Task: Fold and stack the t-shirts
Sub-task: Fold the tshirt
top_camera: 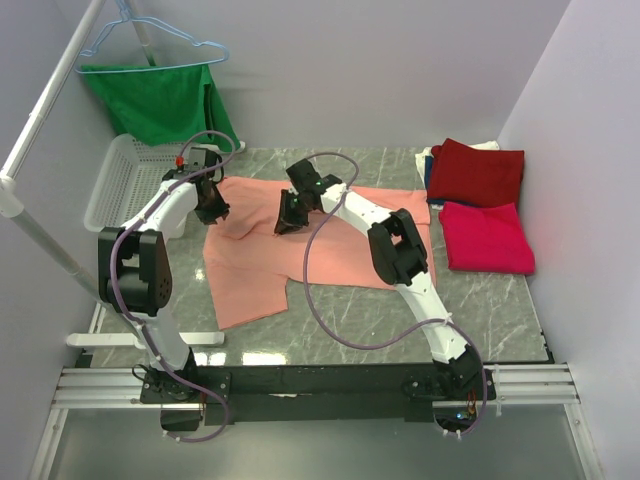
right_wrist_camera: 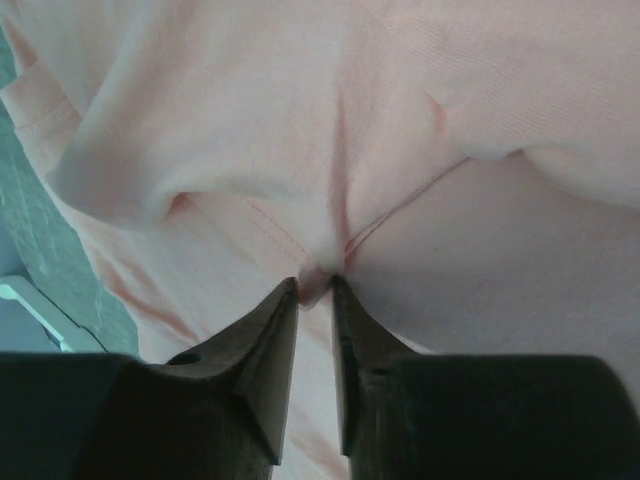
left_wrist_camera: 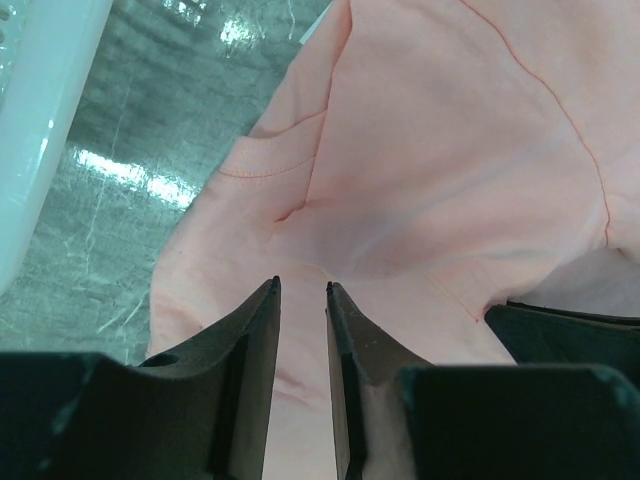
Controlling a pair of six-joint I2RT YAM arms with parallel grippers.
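The left tool [left_wrist_camera: 302, 288], jaws part open, hovered over the salmon-pink t-shirt [top_camera: 260, 270] at its ten o'clock corner. The right tool [right_wrist_camera: 315, 282] pinched a raised fold left of the shirt's middle. That garment lay spread across the middle of the table [top_camera: 480, 310]. At two o'clock, the dark red t-shirt [top_camera: 478, 172] and crimson-pink t-shirt [top_camera: 487, 237] lay folded, just beside each other.

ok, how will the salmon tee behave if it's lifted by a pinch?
Likely floppy: the salmon-pink t-shirt puckers into folds at the right gripper. Probably light, thin cloth, so it should drape and drag across the table rather than hold shape.
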